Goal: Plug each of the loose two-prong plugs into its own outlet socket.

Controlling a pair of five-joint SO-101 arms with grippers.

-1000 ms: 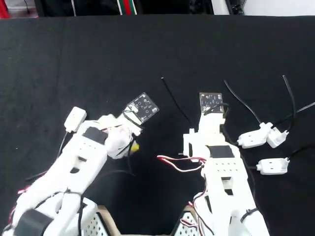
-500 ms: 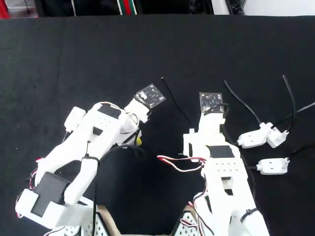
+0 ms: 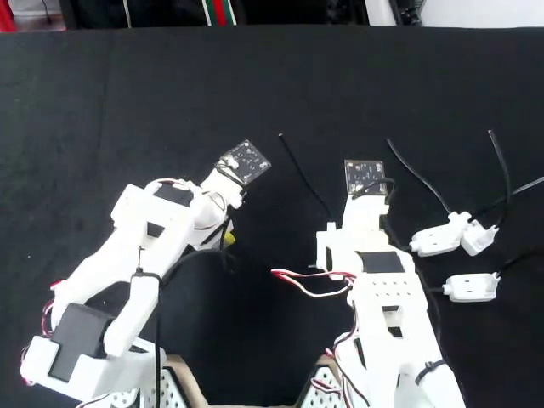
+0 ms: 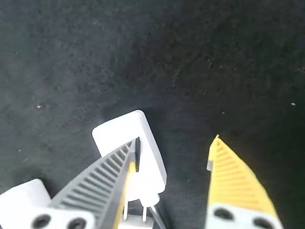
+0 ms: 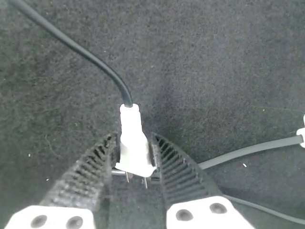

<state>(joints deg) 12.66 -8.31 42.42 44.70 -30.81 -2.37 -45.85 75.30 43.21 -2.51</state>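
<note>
Your left arm (image 3: pixel 153 246) had swung back leftward, covering the white block that showed beside it a second before. Its gripper (image 4: pixel 176 143) stood open above the cloth (image 4: pixel 214 57), the two-pronged block (image 4: pixel 143 138) lying partly behind the grey finger (image 4: pixel 105 183). Your right gripper (image 5: pixel 133 139) was clamped on a plug (image 5: pixel 132 145), prongs toward the camera, with its cord (image 5: pixel 71 43) trailing away.

This looks like a robotics lab or workshop test rig. A bench (image 3: pixel 408 76) draped in black cloth carries a white printed left arm (image 3: pixel 136 255) and right arm (image 3: pixel 387 297). Bare red and white wires (image 3: pixel 299 282) trail behind the jaws, and a small circuit board (image 3: pixel 364 177) sits over them. A pale wall (image 3: pixel 484 13) stands far beyond.
</note>
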